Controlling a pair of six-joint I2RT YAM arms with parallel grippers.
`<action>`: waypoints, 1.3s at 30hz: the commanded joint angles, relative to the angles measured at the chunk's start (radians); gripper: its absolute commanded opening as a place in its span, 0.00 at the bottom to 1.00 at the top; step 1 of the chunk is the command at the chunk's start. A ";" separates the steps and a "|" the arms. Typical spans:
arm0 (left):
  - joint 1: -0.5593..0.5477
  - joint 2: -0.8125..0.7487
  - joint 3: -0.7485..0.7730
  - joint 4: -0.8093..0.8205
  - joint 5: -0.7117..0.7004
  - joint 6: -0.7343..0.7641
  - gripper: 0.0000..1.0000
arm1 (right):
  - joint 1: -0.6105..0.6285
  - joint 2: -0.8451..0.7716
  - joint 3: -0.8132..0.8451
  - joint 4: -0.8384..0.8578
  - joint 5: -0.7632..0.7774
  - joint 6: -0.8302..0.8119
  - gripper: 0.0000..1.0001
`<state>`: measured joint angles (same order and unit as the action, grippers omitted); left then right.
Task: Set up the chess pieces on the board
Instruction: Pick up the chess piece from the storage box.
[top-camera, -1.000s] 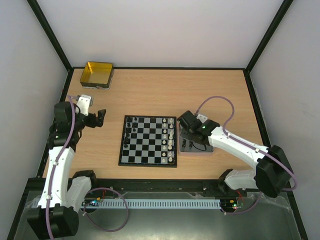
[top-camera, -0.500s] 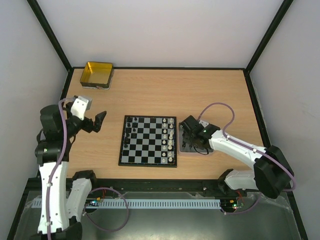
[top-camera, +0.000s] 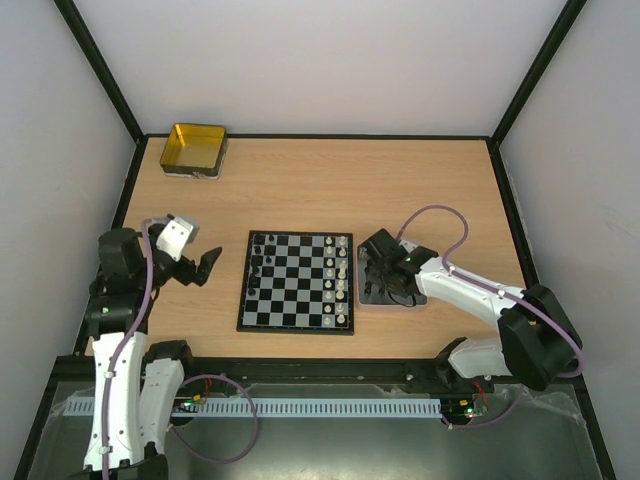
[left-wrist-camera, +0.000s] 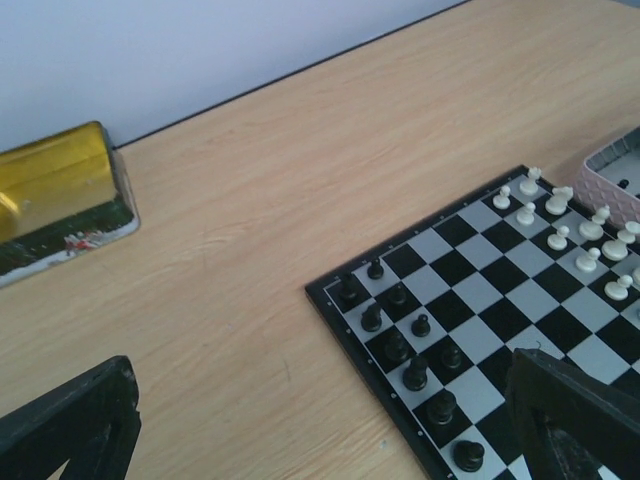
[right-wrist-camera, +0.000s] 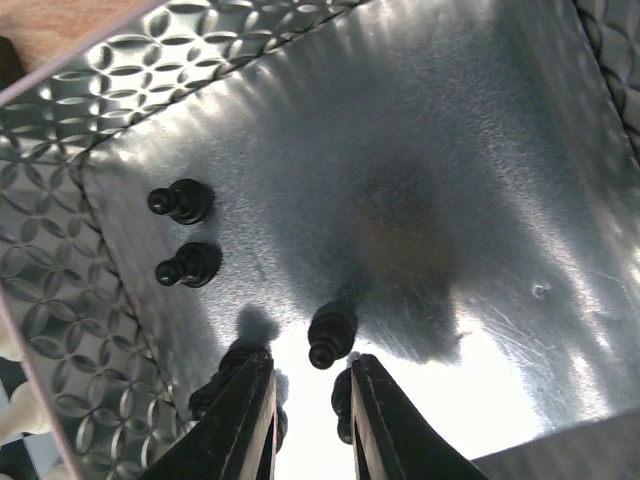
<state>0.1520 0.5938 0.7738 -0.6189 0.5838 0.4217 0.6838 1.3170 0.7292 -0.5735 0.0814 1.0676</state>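
Standing upright in tray (right-wrist-camera: 430, 140), black pawn (right-wrist-camera: 332, 335), head toward right tool (right-wrist-camera: 308, 385)

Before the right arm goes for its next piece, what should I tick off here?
1. Right hand inside the metal tray: ok.
2. Its jaws narrowly apart, nothing between them: ok.
3. Black pawn standing just beyond its tips, roughly lined up: ok.
4. Other pieces clear of the fingers: not ok, dark pieces crowd both.
5. Left hand open, off the board: ok.
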 joint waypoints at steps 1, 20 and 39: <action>0.008 -0.033 -0.060 0.077 0.051 0.007 0.99 | -0.016 0.009 -0.033 0.021 -0.002 -0.015 0.21; 0.003 -0.032 -0.124 0.119 0.051 0.000 0.99 | -0.017 0.051 -0.042 0.065 -0.013 -0.037 0.19; 0.000 -0.038 -0.133 0.117 0.063 0.011 0.99 | -0.029 0.054 0.003 0.023 0.042 -0.056 0.06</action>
<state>0.1520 0.5667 0.6529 -0.5140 0.6231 0.4206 0.6601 1.3968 0.6926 -0.4896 0.0589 1.0237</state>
